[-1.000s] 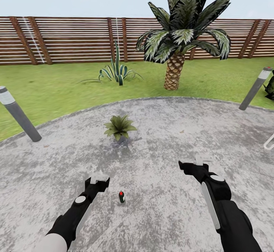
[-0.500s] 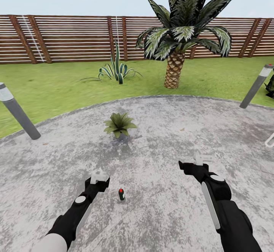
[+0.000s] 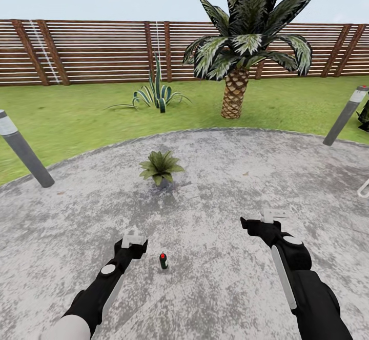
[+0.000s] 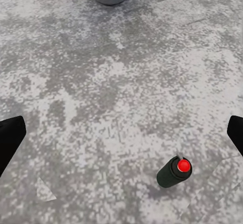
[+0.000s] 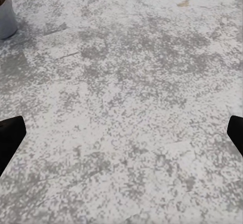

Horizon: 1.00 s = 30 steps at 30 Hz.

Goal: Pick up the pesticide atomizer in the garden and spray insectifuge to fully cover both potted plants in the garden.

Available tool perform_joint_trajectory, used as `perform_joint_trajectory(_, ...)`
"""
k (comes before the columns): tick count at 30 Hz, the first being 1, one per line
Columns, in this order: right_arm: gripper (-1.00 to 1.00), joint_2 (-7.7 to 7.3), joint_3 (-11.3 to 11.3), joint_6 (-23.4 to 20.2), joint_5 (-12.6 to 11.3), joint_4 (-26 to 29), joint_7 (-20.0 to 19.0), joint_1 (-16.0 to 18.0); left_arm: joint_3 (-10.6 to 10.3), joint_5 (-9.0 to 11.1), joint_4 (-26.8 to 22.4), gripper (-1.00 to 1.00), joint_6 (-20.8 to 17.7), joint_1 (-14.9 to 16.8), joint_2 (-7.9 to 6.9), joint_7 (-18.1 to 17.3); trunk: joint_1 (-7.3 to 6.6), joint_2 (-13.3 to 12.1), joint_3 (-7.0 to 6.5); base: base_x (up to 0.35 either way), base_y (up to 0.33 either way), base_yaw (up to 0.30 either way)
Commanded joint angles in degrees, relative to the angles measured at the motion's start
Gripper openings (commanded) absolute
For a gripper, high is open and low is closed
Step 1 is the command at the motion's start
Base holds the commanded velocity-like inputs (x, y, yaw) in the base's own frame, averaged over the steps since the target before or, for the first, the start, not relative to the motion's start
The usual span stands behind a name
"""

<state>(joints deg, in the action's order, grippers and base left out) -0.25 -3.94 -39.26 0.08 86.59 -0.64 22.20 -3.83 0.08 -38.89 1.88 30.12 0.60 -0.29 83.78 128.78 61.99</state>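
— Black and white, my left gripper (image 3: 134, 238) hangs with jaws spread over the grey patio (image 3: 220, 176), holding nothing.

— And the pesticide atomizer (image 3: 163, 261)?

— Upright on the paving just beside that gripper, red cap up. My right gripper (image 3: 272, 216) is parted too, well apart from it. Farther out sits one potted plant (image 3: 161, 166), then lawn (image 3: 77, 119), palm (image 3: 241, 47) and fence (image 3: 92, 53).

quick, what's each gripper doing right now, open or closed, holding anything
Left gripper: open, empty, above the patio near the pesticide atomizer.
Right gripper: open, empty.
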Motion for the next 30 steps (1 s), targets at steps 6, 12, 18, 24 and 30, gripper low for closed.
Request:
perform_joint_trajectory(6, 1.00, -0.01, -0.02, -0.29, 0.01, 0.07, -0.07, 0.03, -0.04, 0.01, 0.04, 1.00, 0.17, 0.03, 0.01, -0.05, -0.01, 0.02, 0.04, 0.000, -0.112, 0.000)
perform_joint_trajectory(12, 1.00, -0.01, -0.02, -0.29, 0.01, 0.07, -0.07, 0.03, -0.12, 0.01, -0.36, 1.00, 1.32, -0.04, 0.02, -0.06, -0.01, 0.02, 0.04, 0.000, -0.026, 0.000)
perform_joint_trajectory(18, 1.00, -0.01, -0.02, -0.29, 0.01, 0.07, -0.07, 0.03, -0.13, 0.01, -0.38, 1.00, 1.60, -0.06, 0.02, -0.06, -0.01, 0.02, 0.05, 0.000, -0.001, 0.000)
perform_joint_trajectory(24, 1.00, -0.01, -0.06, -0.28, 0.03, 0.07, -0.07, 0.03, -0.05, 0.01, 0.00, 1.00, 1.62, -0.06, 0.01, -0.06, -0.01, 0.02, 0.33, 0.000, 0.000, 0.000)
perform_joint_trajectory(30, 1.00, -0.05, -0.10, -0.26, 0.01, 0.07, -0.07, 0.03, -0.04, 0.01, 0.03, 1.00, 1.63, -0.06, 0.01, -0.06, -0.01, 0.02, 0.86, 0.000, 0.000, 0.000)
